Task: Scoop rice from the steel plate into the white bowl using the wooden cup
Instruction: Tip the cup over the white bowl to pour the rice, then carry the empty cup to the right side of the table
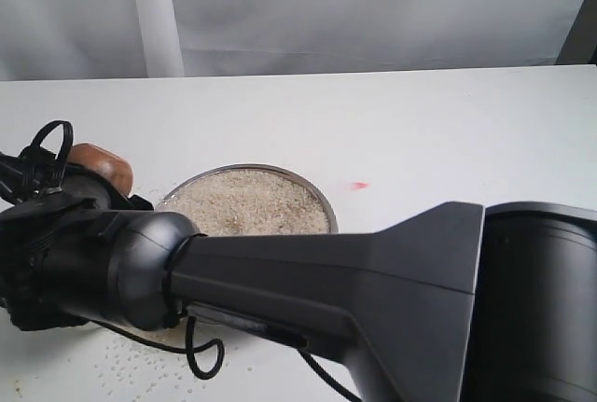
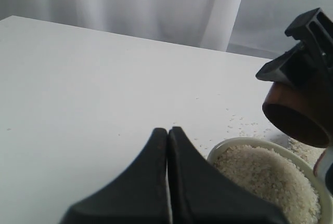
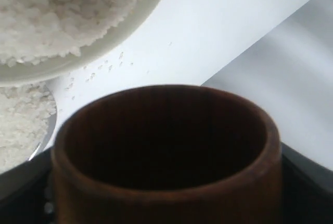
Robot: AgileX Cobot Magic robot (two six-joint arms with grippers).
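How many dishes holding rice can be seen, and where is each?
2. The steel plate shows in the exterior view, partly behind the right arm. The white bowl stands beside it, below the wooden cup; the arm hides it there.

my exterior camera sits above and just behind the right arm, so near that its dark body fills the lower frame. it faces across the table toward a pale curtain, with the steel plate mid-frame. the left wrist camera looks low along the left gripper and out over the tabletop to a curtain, the white bowl just beside the fingertips. the right wrist camera is nearest of all, peering over the mouth of the wooden cup, which is blurred by closeness, onto the bowl and the plate's edge. both wrist views share cup and bowl. the exterior and right wrist views share cup and plate.
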